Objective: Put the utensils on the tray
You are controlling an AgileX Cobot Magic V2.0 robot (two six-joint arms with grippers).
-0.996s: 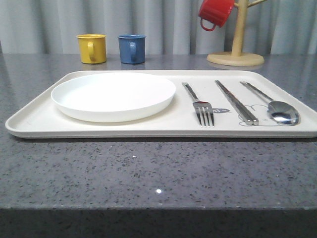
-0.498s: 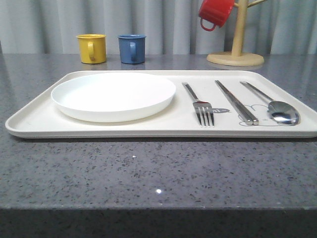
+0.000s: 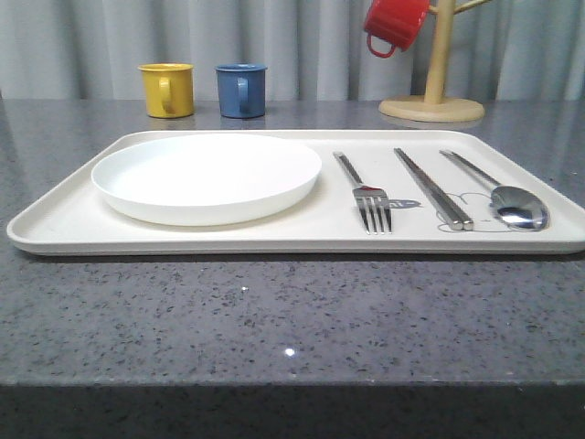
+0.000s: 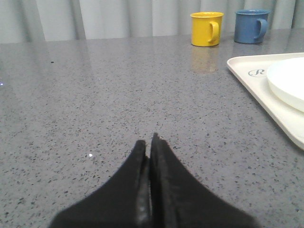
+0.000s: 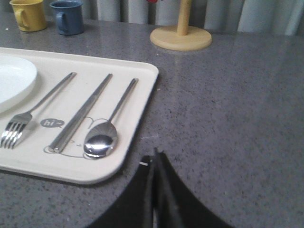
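Utensils: fork point(image 3: 369, 194), chopsticks point(image 3: 433, 187), spoon point(image 3: 508, 195) lie right of centre on the tray point(image 3: 64, 224); I judge them thin, stiff, slippery, best pinched mid-handle.
Plate point(image 3: 207, 176): left-centre, light, fragile.
Left gripper point(image 4: 150, 142): clenched, empty.
Right gripper point(image 5: 156, 159): clenched, empty.

On the tray point(image 3: 228, 233) there is one white plate point(image 3: 207, 176), one fork point(image 3: 366, 194), one pair of chopsticks point(image 3: 431, 187) and one spoon point(image 3: 505, 194). Three mugs are present: one yellow mug point(image 3: 166, 90), one blue mug point(image 3: 241, 90), one red mug point(image 3: 395, 23). One wooden stand point(image 3: 432, 102) is there.
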